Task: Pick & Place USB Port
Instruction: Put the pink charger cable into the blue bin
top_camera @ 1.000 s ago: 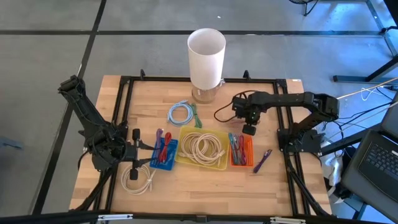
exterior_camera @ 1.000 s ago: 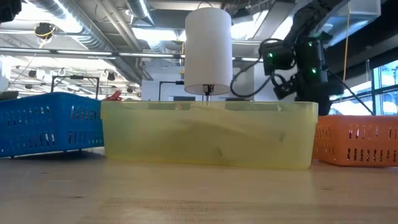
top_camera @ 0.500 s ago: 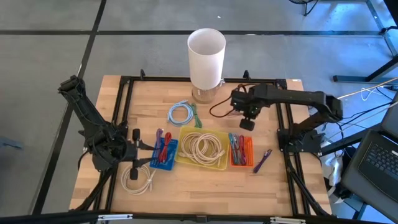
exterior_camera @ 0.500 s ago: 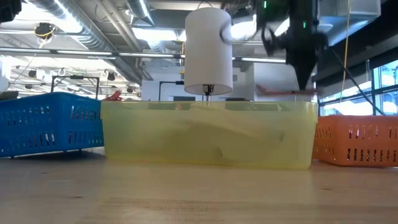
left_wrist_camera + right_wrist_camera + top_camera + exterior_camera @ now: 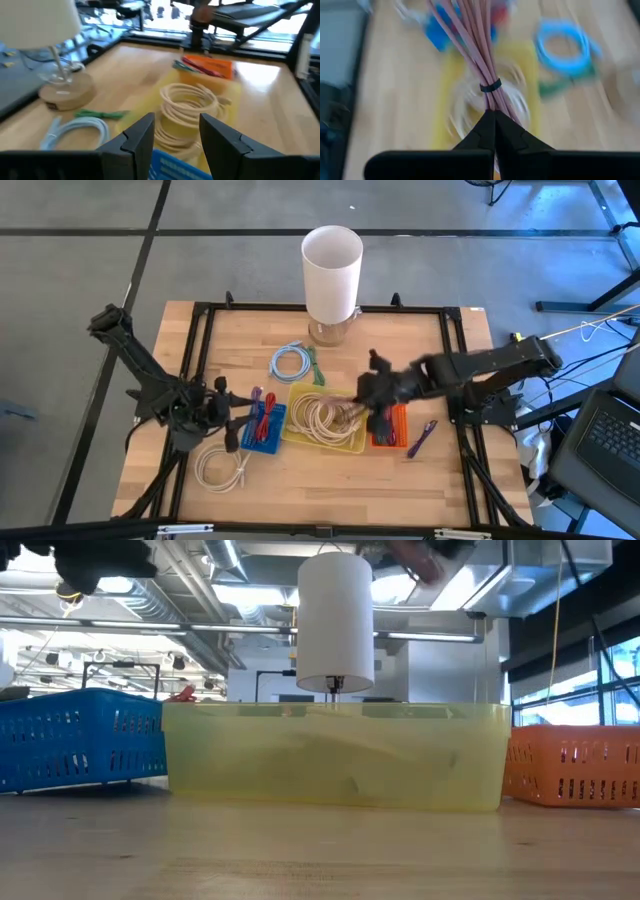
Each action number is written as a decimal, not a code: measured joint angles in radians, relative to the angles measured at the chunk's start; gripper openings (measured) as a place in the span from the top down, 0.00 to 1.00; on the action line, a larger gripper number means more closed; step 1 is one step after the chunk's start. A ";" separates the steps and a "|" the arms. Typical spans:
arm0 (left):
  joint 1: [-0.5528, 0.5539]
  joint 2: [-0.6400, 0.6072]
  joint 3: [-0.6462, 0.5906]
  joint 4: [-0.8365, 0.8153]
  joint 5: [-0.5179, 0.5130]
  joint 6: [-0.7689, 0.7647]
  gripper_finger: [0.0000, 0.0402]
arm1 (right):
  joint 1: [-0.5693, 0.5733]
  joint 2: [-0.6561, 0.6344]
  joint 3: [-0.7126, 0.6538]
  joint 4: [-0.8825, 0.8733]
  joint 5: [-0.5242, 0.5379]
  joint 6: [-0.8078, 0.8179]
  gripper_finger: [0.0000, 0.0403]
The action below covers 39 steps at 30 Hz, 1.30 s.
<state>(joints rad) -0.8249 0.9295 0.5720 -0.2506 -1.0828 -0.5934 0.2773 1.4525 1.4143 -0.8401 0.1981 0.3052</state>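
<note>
Though blurred, pink cable bundle (image 5: pixel 487 60) — black-tied.

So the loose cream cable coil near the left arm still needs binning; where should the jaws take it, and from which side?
Judging by its pose, grip the cream cable coil across one strand bundle of the ring, coming straight down from above. It lies flat on the table, so its open centre lets one finger drop inside and one outside. The side away from the blue bin looks clearest.
</note>
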 joint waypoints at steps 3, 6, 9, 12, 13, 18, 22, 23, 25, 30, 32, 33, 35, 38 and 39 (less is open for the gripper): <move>0.031 0.000 -0.001 0.071 -0.005 0.075 0.63 | 0.064 0.003 0.000 0.178 0.063 -0.058 1.00; 0.062 0.006 -0.001 0.198 0.022 0.200 0.63 | 0.103 0.010 0.000 0.331 0.098 -0.133 1.00; 0.093 0.024 -0.001 0.362 0.088 0.377 0.63 | 0.114 0.033 0.001 0.431 0.099 -0.180 1.00; 0.143 0.056 -0.001 0.547 0.219 0.547 0.63 | 0.113 0.064 0.000 0.500 0.100 -0.207 1.00; 0.163 0.069 -0.001 0.613 0.270 0.601 0.63 | 0.111 0.073 0.000 0.513 0.100 -0.210 1.00; 0.271 0.141 -0.001 0.834 0.540 0.753 0.63 | 0.105 0.118 0.000 0.599 0.098 -0.234 1.00; 0.342 0.184 -0.001 0.921 0.670 0.782 0.63 | 0.105 0.134 0.000 0.644 0.094 -0.235 1.00; 0.357 0.192 -0.001 0.939 0.694 0.788 0.63 | 0.105 0.137 0.000 0.647 0.085 -0.235 1.00; 0.387 0.205 -0.001 0.985 0.743 0.798 0.63 | 0.105 0.143 0.000 0.659 0.068 -0.235 1.00; 0.440 0.214 -0.001 1.084 0.901 0.806 0.63 | 0.105 0.149 0.000 0.661 0.064 -0.235 1.00; 0.456 0.214 -0.001 1.106 0.937 0.802 0.63 | 0.105 0.152 0.000 0.660 0.064 -0.235 1.00; 0.464 0.214 0.000 1.114 0.948 0.801 0.63 | 0.104 0.152 0.000 0.661 0.064 -0.235 1.00; 0.477 0.214 0.000 1.115 0.959 0.797 0.63 | 0.098 0.154 0.000 0.670 0.063 -0.235 1.00; 0.494 0.218 0.004 1.118 0.997 0.777 0.63 | 0.087 0.157 0.000 0.668 0.061 -0.235 1.00; 0.498 0.223 0.010 1.117 1.007 0.774 0.63 | 0.083 0.158 0.000 0.668 0.060 -0.235 1.00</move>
<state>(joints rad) -0.3267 1.1523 0.5820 0.8664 -0.0760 0.1807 0.3604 1.6107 1.4139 -0.1717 0.2579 0.0704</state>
